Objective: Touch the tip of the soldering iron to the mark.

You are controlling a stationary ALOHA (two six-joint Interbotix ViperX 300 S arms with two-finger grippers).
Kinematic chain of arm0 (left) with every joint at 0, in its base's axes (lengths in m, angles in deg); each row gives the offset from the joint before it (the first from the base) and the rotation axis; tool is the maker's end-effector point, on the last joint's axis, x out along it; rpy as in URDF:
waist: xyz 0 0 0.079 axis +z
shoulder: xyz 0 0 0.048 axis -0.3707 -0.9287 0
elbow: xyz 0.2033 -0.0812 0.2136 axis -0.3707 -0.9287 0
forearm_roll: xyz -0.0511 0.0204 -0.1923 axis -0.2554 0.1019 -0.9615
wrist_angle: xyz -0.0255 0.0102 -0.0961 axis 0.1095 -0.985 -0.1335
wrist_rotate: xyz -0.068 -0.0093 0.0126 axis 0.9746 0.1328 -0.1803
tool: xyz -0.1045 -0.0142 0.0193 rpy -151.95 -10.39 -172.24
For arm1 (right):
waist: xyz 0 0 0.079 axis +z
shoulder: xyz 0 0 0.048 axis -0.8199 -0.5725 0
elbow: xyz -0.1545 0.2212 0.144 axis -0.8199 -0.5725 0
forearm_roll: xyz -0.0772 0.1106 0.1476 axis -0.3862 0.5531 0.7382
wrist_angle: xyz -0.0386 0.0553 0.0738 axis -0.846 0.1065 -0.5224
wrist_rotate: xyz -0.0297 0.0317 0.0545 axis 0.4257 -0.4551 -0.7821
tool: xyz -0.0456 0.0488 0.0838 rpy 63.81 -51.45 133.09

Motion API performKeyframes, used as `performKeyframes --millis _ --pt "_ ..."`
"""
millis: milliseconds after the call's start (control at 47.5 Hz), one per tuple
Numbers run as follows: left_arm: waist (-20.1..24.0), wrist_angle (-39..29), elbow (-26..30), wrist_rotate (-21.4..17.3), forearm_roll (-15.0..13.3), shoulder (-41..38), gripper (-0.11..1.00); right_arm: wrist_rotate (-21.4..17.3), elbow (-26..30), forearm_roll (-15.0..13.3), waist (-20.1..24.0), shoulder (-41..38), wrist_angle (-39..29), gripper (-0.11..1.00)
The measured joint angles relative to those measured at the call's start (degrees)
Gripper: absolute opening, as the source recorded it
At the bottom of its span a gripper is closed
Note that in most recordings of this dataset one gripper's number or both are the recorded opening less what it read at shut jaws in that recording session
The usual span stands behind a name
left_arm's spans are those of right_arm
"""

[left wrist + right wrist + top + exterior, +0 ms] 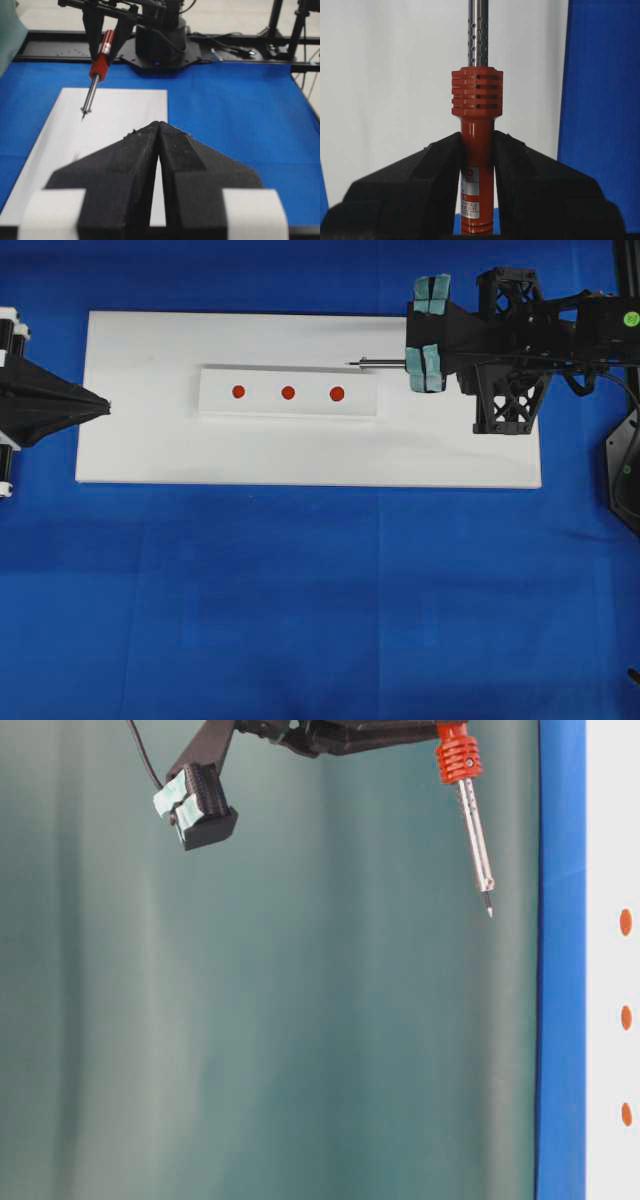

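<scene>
The soldering iron (477,115) has a red-orange handle, a ribbed collar and a silver shaft (380,363). My right gripper (477,137) is shut on its handle and holds it in the air, tip pointing left and down. The dark tip (489,907) hangs clear of the board, just beyond the upper right corner of a white strip (215,380). Three red marks sit in a row on that strip; the nearest is the right one (337,394). My left gripper (105,405) rests shut and empty at the board's left edge, also seen in the left wrist view (158,125).
The strip lies on a larger white board (150,455) on blue cloth (300,620). The right arm's black frame (520,340) reaches over the board's right end, with a black cord (612,375) behind it. The right arm's base (160,45) stands past the board.
</scene>
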Motion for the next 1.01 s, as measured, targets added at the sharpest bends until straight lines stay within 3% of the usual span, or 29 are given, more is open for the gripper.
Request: performKeyframes --millis 484,1010 --pt "0.0 0.0 0.0 0.0 0.0 0.0 0.0 -0.09 0.0 0.0 0.0 -0.35 0.09 0.06" --pt "0.0 0.0 0.0 0.0 0.0 0.0 0.0 -0.35 -0.18 0.26 -0.18 -8.61 4.31 0.06"
